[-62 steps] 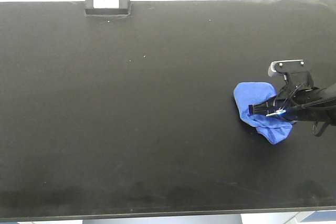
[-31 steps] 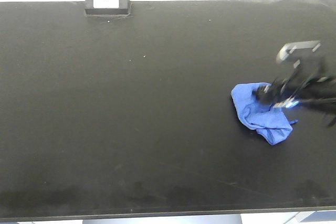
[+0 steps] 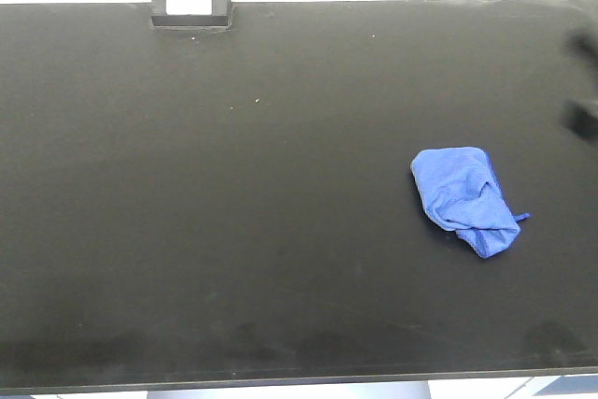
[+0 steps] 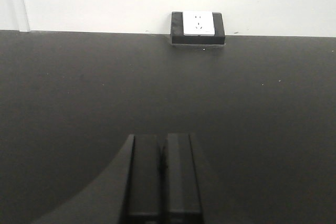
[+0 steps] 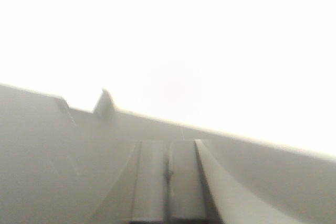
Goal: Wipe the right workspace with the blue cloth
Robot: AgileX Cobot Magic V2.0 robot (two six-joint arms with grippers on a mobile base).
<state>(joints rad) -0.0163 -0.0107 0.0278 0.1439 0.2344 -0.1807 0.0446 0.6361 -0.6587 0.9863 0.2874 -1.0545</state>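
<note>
cloth (image 3: 464,200): crumpled on the black bench (image 3: 280,231), nothing holding it | right claw (image 5: 169,182): fingers pressed together, empty, well apart from cloth | left claw (image 4: 164,174): closed tight, empty

The left gripper (image 4: 164,174) is seen with its fingers pressed together, nothing held between them. The right gripper (image 5: 169,179) is likewise closed, empty, and tilted.

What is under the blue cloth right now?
The blue cloth lies crumpled on the black benchtop. Only benchtop shows around it; anything beneath its folds is hidden.
</note>
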